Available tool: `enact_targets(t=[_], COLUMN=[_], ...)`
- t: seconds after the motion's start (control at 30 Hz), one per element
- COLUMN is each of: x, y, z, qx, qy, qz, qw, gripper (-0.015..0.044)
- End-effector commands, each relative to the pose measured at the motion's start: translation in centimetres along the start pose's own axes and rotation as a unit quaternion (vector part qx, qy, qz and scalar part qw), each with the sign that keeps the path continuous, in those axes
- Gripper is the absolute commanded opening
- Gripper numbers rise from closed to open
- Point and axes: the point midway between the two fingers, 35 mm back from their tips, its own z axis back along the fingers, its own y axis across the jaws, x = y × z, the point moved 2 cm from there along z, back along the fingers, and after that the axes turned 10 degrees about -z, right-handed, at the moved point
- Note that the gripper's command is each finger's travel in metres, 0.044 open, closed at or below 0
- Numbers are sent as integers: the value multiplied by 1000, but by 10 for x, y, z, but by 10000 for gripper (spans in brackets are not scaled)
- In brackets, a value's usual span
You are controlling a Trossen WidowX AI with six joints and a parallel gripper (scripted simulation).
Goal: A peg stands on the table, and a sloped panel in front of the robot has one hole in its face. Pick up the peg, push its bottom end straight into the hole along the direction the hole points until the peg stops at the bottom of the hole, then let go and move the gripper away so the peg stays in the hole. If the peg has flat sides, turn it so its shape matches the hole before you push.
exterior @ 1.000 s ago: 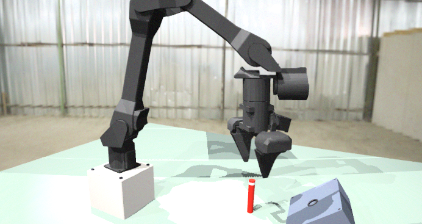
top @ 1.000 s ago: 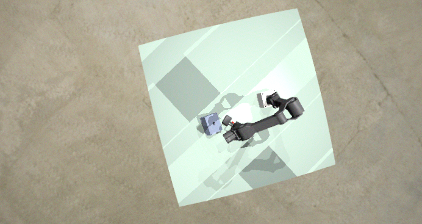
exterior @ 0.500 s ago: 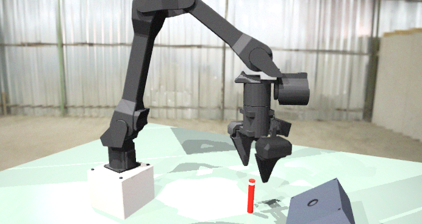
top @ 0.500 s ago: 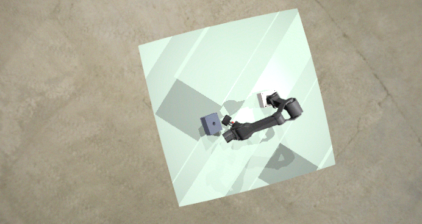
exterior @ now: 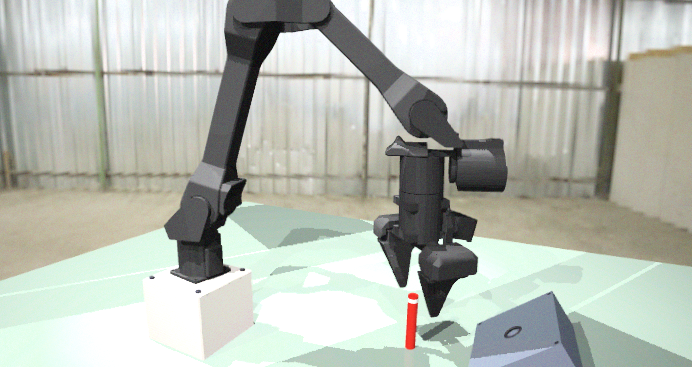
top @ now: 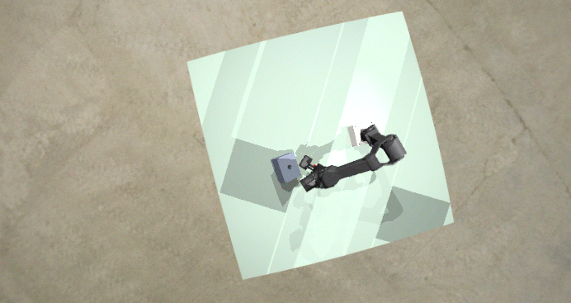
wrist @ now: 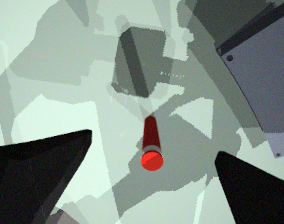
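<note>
A red round peg (top: 314, 165) (exterior: 411, 327) (wrist: 152, 161) with a white band near its top stands upright on the table. My gripper (top: 307, 172) (exterior: 418, 301) (wrist: 156, 148) is open and empty and points straight down. Its fingertips are around the level of the peg's top or slightly above, one on each side of the peg in the wrist view. The blue-grey sloped panel (top: 285, 175) (exterior: 490, 347) (wrist: 263, 75) stands beside the peg. Its round hole (top: 290, 167) (exterior: 512, 332) shows in the top and exterior views, but is outside the wrist view.
The white base block (top: 356, 135) (exterior: 200, 312) carries the arm on the side of the peg away from the panel. The pale green table (top: 289, 84) (exterior: 310, 257) has shadows and bright patches across it. In the wrist view the panel's edge lies at the upper right, beyond the right finger.
</note>
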Motion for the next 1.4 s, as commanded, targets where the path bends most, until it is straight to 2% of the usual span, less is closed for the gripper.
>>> enact_targets(t=[0.0, 0.43, 0.87, 1.37], x=[-4, -6, -6, -4], y=[0, 1, 1, 1], z=[-13, -33, -34, -31], qx=[1, 1, 1, 2], qy=[10, 11, 11, 5], qz=[1, 1, 1, 2], qw=[1000, 1000, 1000, 1000], gripper=[440, 440, 440, 46])
